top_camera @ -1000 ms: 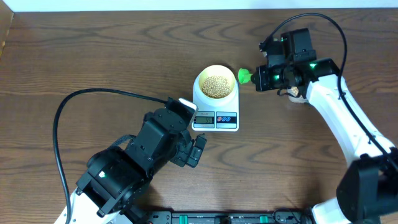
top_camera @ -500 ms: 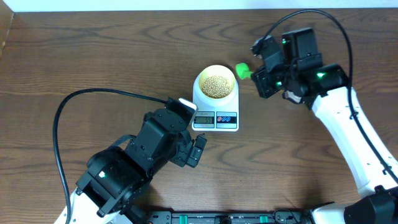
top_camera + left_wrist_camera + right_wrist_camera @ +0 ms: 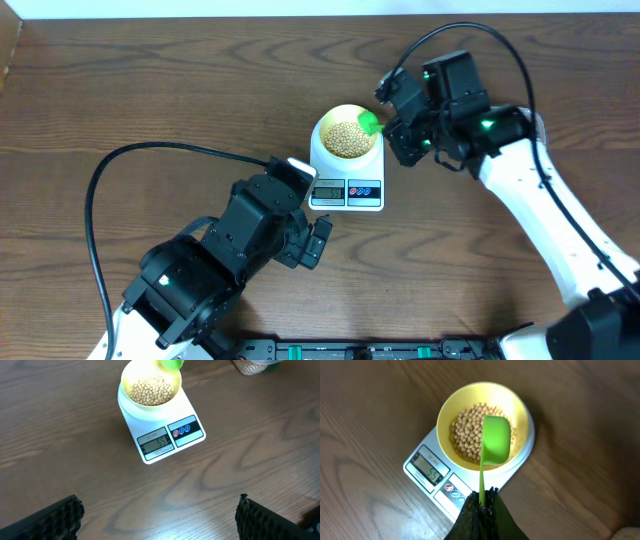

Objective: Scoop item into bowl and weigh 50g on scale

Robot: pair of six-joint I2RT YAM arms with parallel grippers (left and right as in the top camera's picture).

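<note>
Swung in sideways, our scoop (image 3: pixel 496 440) hovers over the bowl (image 3: pixel 445 412), probably to trim beans (image 3: pixel 467 435); right gripper (image 3: pixel 482 505) clamps it, left gripper (image 3: pixel 160 520) gapes.

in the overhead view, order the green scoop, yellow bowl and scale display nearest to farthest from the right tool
1. green scoop: gripped in the right tool, sticking out from its tip.
2. yellow bowl: just beyond, under the scoop's cup.
3. scale display: farthest, lower in the picture on the front face.
</note>
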